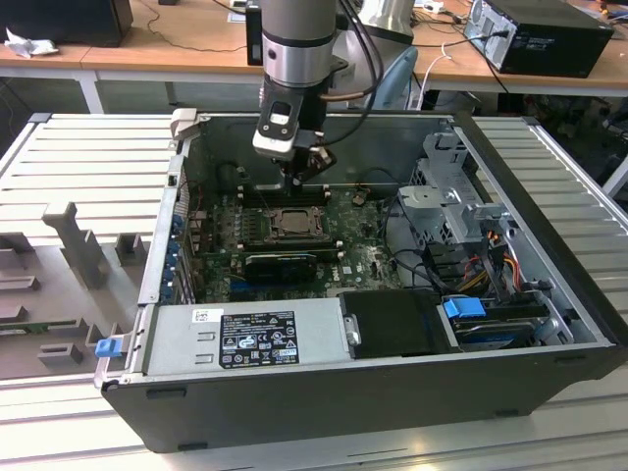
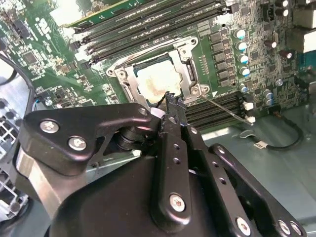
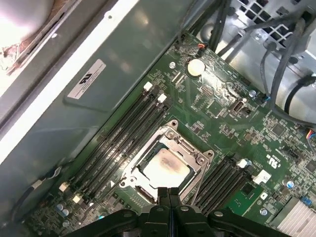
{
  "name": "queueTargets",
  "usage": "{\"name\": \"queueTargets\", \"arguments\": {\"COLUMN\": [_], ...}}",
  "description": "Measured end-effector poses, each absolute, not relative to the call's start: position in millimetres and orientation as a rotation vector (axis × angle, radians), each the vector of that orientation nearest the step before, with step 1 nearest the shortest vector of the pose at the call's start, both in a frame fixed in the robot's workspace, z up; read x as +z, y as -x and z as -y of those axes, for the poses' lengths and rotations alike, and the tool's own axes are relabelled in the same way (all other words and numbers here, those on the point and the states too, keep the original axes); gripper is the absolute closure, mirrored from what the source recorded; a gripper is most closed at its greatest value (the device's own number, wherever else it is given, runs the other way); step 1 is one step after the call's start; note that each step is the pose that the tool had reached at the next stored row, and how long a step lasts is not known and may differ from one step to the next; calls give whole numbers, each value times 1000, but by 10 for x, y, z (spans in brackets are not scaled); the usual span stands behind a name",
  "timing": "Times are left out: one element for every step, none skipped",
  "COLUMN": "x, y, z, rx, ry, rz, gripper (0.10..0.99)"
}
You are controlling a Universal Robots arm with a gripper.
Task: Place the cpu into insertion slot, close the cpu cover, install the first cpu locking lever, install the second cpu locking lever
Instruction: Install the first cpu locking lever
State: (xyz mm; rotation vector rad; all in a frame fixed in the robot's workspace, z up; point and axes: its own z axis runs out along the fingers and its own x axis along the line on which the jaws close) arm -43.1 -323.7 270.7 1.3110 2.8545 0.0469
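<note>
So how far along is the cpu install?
The cpu is seated, the cpu cover down over it. The shut gripper sits at the cover's edge. One locking lever juts out sideways, seemingly unlatched; the levers look left to do.

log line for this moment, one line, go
cpu: seated | cpu cover: closed over cpu | gripper: shut, tips by cover edge

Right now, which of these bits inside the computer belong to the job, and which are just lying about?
Part of the job: the silver chip, the metal cover framing it, the thin locking lever, the robot's hand.
Just there: the long memory slots, the round battery, the cables, the power box.
</note>
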Motion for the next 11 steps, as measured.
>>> {"name": "queueTargets", "arguments": {"x": [2707,2707,2707,2707,2707,2707,2707,2707,2707,2707,2707], "y": [431,431,431,431,432,431,431,431,431,431,431], "z": [3237,3237,3237,3237,3237,3237,3237,3237,3237,3237,3237], "rx": [47,47,47,47,47,47,47,47,47,47,47], "ry": [-1295,-1276,-1250,-1232,-1216,-1205,-1177,-1161,-1140,-1118,-1106], "rz": [-2862,-2871,-2883,-2890,-2897,-2902,-2914,-2921,-2929,-2938,-2942], "gripper": [980,980,980,980,980,980,980,980,980,980,980]}}
